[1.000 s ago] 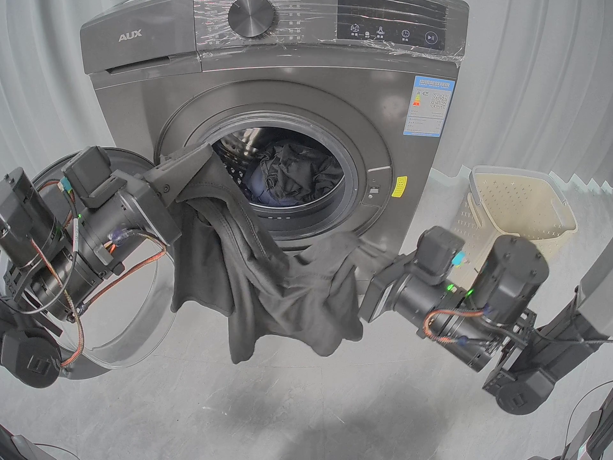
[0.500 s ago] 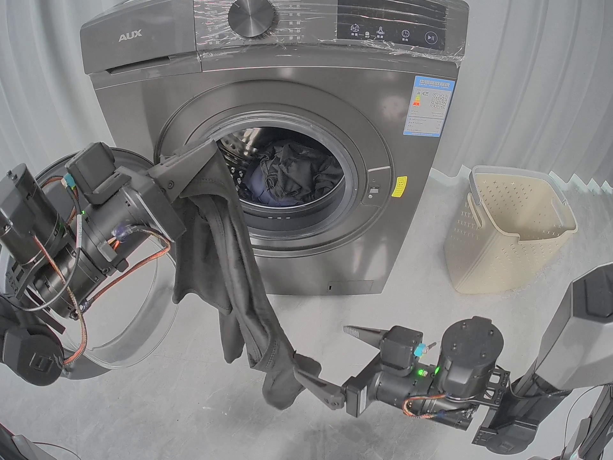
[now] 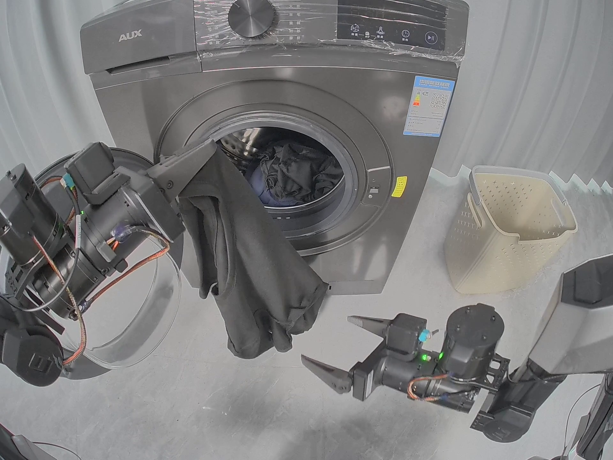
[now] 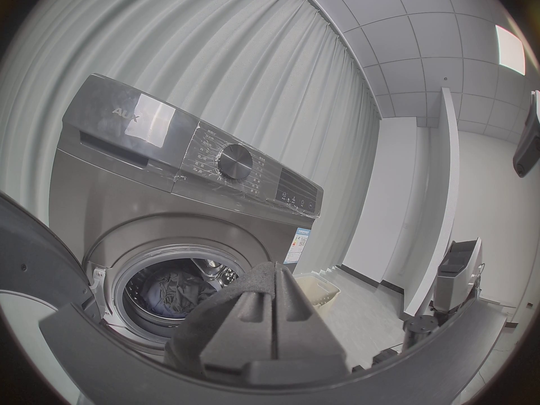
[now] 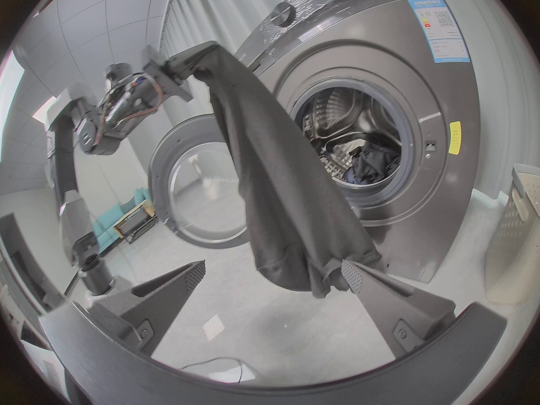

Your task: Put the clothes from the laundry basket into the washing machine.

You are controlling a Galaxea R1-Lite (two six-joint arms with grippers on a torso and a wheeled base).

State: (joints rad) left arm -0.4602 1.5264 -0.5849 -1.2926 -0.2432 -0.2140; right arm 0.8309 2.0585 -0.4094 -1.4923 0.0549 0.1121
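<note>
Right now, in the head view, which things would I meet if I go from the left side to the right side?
open door → left gripper, shut on the dark garment → dark garment, hanging down → right gripper, open → laundry basket. The washing machine spans the middle, so it is left out.

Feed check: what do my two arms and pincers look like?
Both arms are dark grey-black with cylindrical wrist housings. The left arm carries looping orange braided cables; the right arm shows green lights and a shorter orange cable. Each has a teal tag. The left pincer and right pincer have tapered wedge fingers.
</note>
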